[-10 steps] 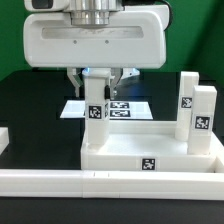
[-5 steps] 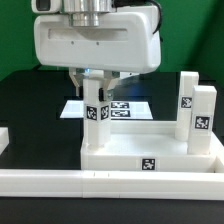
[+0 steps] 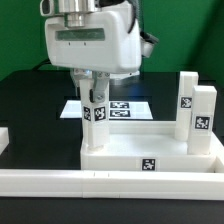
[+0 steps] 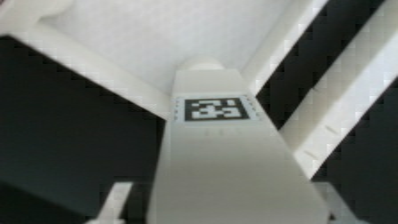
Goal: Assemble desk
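Desk tabletop (image 3: 150, 150) lies rim-up on the black table (image 3: 30, 100), a small gap away from the white border rail (image 3: 110, 182), with two leg blocks (image 3: 197, 118) already upright in the corner at the exterior view's right and my claw (image 3: 96, 103) clamped on a third leg (image 3: 96, 118) standing over the corner at the left. I judge these white plastic blocks light, rigid and rather slick, so flat opposing sides high on the leg are where to hold. From the wrist view the tagged leg (image 4: 217, 150) looks straight between the fingers (image 4: 118, 205).
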Tool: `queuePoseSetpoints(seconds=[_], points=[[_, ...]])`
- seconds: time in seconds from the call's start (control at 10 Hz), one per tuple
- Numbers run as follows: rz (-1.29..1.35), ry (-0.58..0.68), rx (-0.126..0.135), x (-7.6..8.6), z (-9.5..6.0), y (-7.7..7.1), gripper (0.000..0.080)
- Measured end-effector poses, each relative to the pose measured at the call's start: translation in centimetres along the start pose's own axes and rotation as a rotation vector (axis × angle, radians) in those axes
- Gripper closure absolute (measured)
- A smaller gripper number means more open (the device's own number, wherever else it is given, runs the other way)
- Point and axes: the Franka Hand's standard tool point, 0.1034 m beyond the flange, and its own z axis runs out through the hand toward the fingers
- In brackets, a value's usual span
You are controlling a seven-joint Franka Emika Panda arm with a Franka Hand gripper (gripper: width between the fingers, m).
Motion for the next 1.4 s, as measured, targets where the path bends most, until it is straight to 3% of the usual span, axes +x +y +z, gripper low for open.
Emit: queuePoseSetpoints(seconds=[0.3,0.4,0.5,0.7,1.4], points=[[0.16,-0.004,0.006,0.1,0.0,0.0,0.0509],[0.149,-0.004,0.006,0.1,0.0,0.0,0.0428],[0.121,-0.003,0.004,0.0,0.0,0.0,0.0428],[0.078,-0.003,0.003,-0.4,0.1,-0.2,0.018],[-0.588,0.005,-0.006,-1.3,0.2,-1.1,0.015]])
